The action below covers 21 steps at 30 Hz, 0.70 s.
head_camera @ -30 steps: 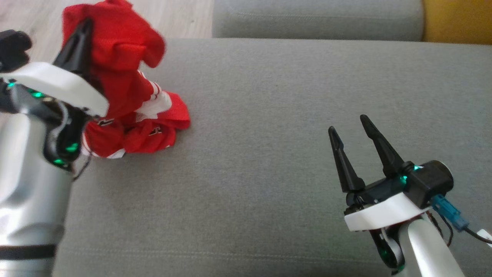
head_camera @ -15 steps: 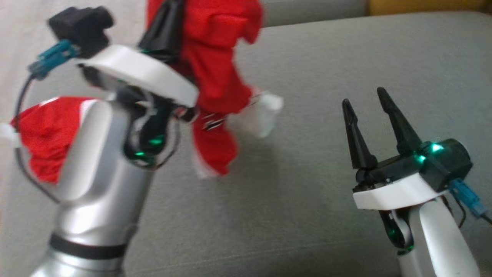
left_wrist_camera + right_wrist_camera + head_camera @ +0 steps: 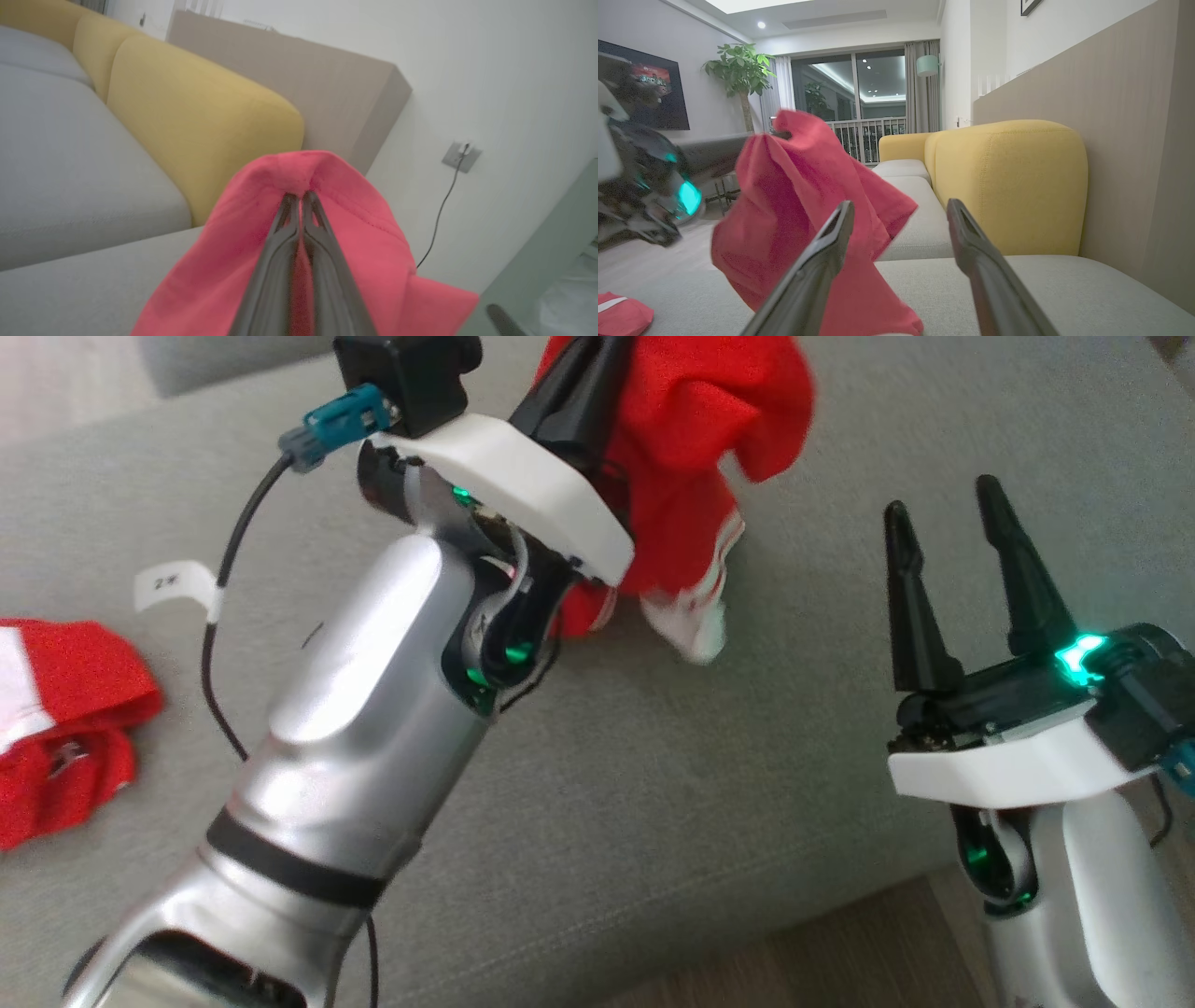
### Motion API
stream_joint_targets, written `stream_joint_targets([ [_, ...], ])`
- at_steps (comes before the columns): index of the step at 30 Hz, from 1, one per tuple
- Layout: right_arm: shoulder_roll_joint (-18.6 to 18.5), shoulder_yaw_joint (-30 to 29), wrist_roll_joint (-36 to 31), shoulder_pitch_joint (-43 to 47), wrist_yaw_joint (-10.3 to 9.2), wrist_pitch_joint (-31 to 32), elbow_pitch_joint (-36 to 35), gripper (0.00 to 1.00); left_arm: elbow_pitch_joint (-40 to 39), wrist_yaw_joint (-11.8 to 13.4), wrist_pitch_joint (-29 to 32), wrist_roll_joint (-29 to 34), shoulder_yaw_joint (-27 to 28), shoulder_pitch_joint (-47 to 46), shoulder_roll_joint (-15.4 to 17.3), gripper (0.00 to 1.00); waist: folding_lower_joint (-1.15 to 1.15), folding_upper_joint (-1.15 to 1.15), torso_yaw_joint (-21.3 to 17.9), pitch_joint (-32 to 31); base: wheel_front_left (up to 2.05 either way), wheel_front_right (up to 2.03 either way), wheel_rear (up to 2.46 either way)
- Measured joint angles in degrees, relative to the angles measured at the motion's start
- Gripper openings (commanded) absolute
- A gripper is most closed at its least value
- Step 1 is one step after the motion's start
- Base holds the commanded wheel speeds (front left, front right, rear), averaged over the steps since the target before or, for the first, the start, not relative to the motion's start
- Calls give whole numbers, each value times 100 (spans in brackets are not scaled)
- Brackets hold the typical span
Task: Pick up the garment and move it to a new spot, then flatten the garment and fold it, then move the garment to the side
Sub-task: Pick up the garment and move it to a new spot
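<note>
Swinging away from the other red cloth (image 3: pixel 65 728), which stays at the left of the grey sofa seat (image 3: pixel 747 784), the red garment (image 3: pixel 709 429) now hangs over mid-seat from your left claw (image 3: pixel 299 196), clamped tight on a fold. Your right claw (image 3: pixel 943 495) waits, fingers (image 3: pixel 913 597) spread; set-down likely comes next.

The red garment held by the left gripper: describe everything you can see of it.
The red garment is soft, mesh-looking fabric with white stripes near its lower end. It hangs bunched, not flattened, from the shut left gripper, which pinches a fold at its top, above the grey sofa cushion; whether its lowest end touches the cushion cannot be told. The open right gripper stands apart from it.
</note>
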Motion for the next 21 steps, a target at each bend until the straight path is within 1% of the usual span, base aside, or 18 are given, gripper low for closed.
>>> stream_joint_targets([
  [2,0,80,25,-1,0,-1,-51,100,552,-10,-123,-18,-69,-119,2,0,0,0,-106,141,0,0,0],
  [3,0,110,25,-1,0,-1,-62,100,809,-8,-204,-79,-102,-164,2,19,0,0,-150,205,0,0,0],
  [4,0,110,25,-1,0,-1,-62,100,809,-8,-204,-79,-102,-164,2,100,0,0,-150,205,0,0,0],
  [8,0,194,26,-2,0,-1,-70,100,1615,-140,-486,-208,-458,-297,9,100,0,0,-264,412,0,0,0],
  [11,0,205,25,-3,0,-1,-68,100,1805,-241,-724,-424,-704,-362,3,100,0,0,-218,461,0,0,0],
  [13,0,219,20,-3,0,-1,-66,100,1879,-267,-849,-444,-820,-417,4,100,0,0,-127,441,0,0,0],
  [14,0,226,9,-3,0,-1,-60,100,1920,-321,-895,-431,-886,-437,9,100,0,0,-73,422,0,0,0],
  [18,0,233,-85,9,0,-1,3,100,1948,-358,-981,-345,-822,-398,5,100,0,0,179,278,0,0,0],
  [21,0,230,-203,35,0,-1,112,100,1646,-333,-982,-134,-508,-115,85,100,0,0,421,115,0,0,0],
])
